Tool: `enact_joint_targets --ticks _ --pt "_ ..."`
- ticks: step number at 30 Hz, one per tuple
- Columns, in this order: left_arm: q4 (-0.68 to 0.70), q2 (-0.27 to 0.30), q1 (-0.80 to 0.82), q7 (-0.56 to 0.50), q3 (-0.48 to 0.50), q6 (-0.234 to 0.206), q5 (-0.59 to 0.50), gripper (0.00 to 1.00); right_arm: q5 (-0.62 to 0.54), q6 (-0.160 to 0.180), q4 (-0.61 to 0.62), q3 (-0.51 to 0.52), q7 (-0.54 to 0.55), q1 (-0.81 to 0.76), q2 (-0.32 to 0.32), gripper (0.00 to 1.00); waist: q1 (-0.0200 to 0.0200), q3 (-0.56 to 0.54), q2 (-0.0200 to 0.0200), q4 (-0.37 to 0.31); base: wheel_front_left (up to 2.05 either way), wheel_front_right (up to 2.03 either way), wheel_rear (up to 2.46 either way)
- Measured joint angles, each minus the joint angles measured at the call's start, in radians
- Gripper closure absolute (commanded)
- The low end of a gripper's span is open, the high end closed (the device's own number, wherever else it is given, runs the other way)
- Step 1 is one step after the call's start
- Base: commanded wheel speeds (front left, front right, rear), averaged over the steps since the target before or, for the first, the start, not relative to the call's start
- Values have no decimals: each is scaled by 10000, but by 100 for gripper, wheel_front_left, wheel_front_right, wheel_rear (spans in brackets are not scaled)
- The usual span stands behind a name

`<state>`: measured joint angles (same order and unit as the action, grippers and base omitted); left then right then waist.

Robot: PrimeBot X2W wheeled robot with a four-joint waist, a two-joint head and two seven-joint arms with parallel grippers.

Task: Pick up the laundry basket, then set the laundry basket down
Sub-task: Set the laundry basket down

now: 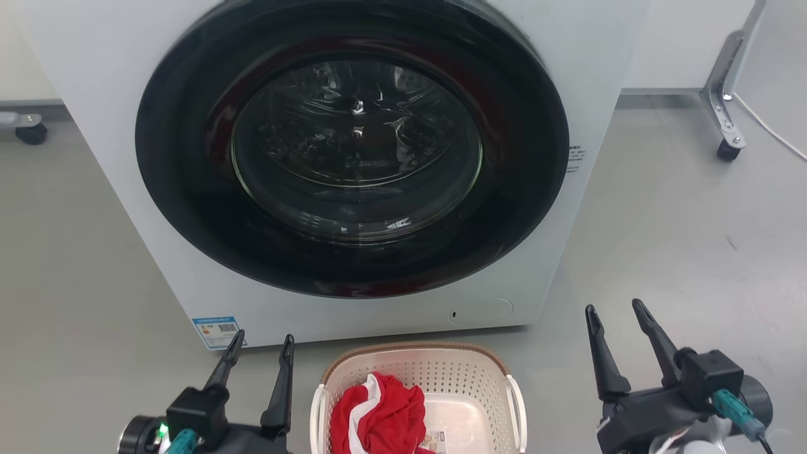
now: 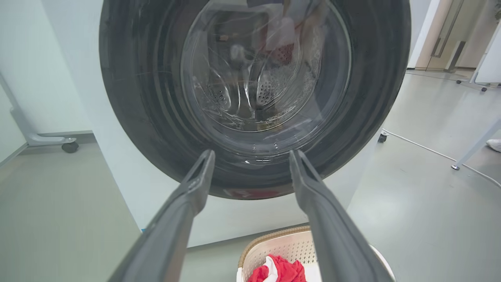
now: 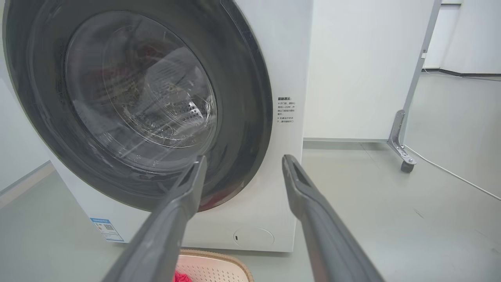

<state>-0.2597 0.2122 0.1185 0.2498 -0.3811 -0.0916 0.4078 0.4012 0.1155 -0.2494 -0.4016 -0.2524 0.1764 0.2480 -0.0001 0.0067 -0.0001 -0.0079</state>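
1. two grippers of ours hang in the air on either side of the laundry basket (image 1: 454,378), touching nothing.
2. our left gripper (image 1: 263,337) has its fingers spread wide and holds nothing.
3. our right gripper (image 1: 614,308) is just as wide and just as empty.
4. we see the laundry basket standing on the floor (image 1: 662,239), just in front of the washing machine (image 1: 353,170), whose door is closed.
5. a red and white cloth (image 1: 378,416) lies inside it, toward its left.
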Motion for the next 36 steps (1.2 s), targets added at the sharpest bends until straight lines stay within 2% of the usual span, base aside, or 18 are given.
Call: enact_joint_targets --ticks 11,27,36 --pt "1588 151 -1476 2 558 -232 -313 0 -368 79 1342 552 -2 -1438 61 0 1 -214 1 3 0 0 0" --pt "2324 27 -2102 -19 1154 -316 -416 0 -779 92 2105 1097 -2 -2121 -119 0 1 -211 1 54 0 0 0" --pt "2491 -94 -2149 -383 1275 -318 -589 0 -953 92 2230 1292 -2 -2254 -228 0 1 -190 1 88 0 0 0"
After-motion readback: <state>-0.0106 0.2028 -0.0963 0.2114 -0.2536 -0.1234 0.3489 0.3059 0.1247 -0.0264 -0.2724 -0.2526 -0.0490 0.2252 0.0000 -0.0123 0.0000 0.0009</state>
